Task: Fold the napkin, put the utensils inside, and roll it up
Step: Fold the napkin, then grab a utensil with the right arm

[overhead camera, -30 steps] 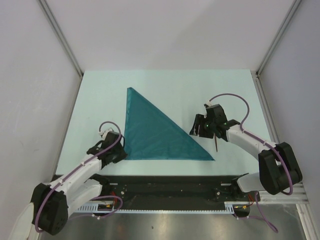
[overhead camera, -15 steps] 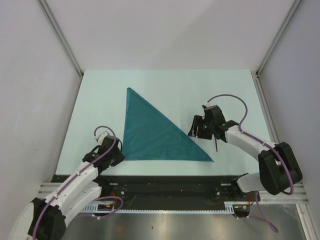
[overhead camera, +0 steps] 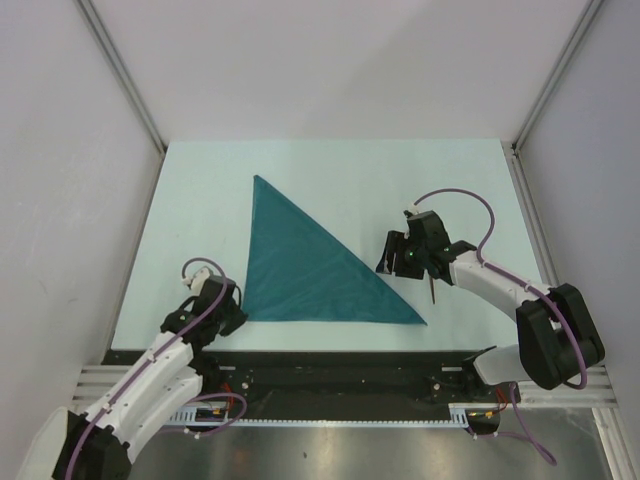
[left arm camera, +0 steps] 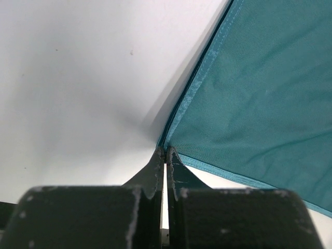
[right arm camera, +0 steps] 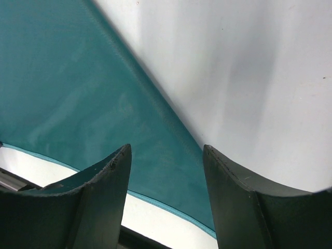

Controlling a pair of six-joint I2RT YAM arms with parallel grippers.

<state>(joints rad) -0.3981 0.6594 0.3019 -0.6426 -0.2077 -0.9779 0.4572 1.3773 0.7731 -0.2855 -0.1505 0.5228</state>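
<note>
The napkin lies flat on the table, folded into a teal triangle. Its square corner is at the near left, and its long edge slants down to a sharp point at the near right.

Just to the right of that long edge, the spoon shows only as a thin dark handle on the table. Its bowl is hidden under the right arm's wrist.

The right gripper hangs over the napkin's slanted edge, jaws wide apart with nothing between them.

The left gripper sits at the napkin's near left corner, jaws pressed together. Seen from its own wrist, the fingertips meet right at the corner's tip. I cannot tell whether they pinch any cloth or only touch it. Both wrist views cut off most of the napkin.
</note>
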